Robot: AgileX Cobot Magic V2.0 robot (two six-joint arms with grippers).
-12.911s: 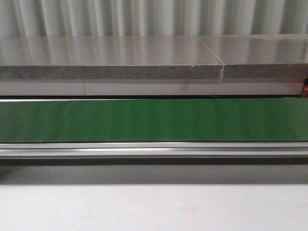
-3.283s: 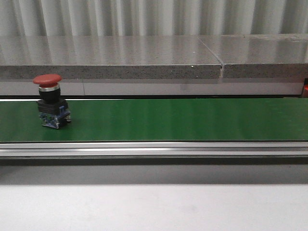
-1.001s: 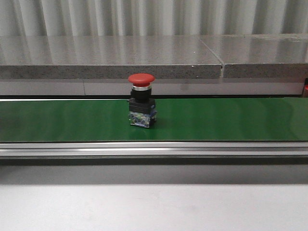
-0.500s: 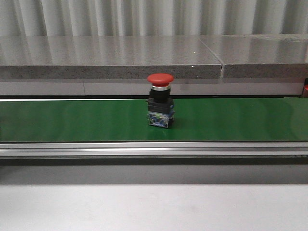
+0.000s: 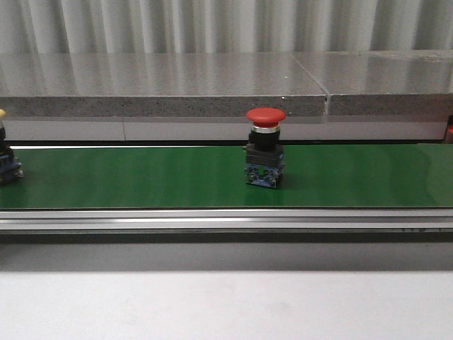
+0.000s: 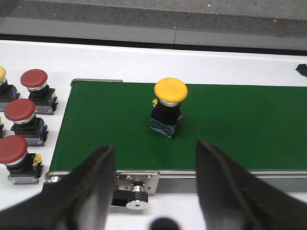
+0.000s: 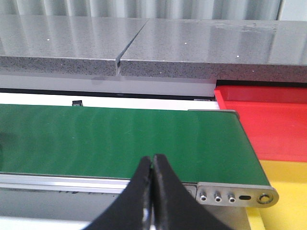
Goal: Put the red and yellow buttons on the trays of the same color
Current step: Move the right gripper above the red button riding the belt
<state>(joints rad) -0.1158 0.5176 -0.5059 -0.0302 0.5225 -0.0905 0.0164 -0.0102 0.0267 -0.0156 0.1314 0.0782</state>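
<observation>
Fingers of the left gripper [image 6: 156,179] spread wide above the belt [image 6: 249,124], yellow button [image 6: 168,106] beyond them; right gripper [image 7: 152,191] pinched closed, empty. Red button [image 5: 265,156] mid-belt. Trays cut off: red tray [image 7: 268,124], yellow tray [image 7: 288,191].

A yellow button [image 6: 169,106] stands upright on the green belt [image 6: 249,129], its domed cap on top of a dark body with a bluish base. It sits a little in from the belt's end, clear of both edges. The left pincer [image 6: 154,184] hangs over the belt's near rail [image 6: 144,179], its two dark fingers [image 6: 91,189] spread wide apart with nothing between them; the yellow button lies beyond the gap. Off the belt's end, on the white desk [image 6: 144,62], three red buttons [image 6: 24,115] stand close together in a column, and the edge of another yellow cap [image 6: 2,74] shows beside them. A grey stone ledge [image 6: 192,19] runs along the far side.
</observation>
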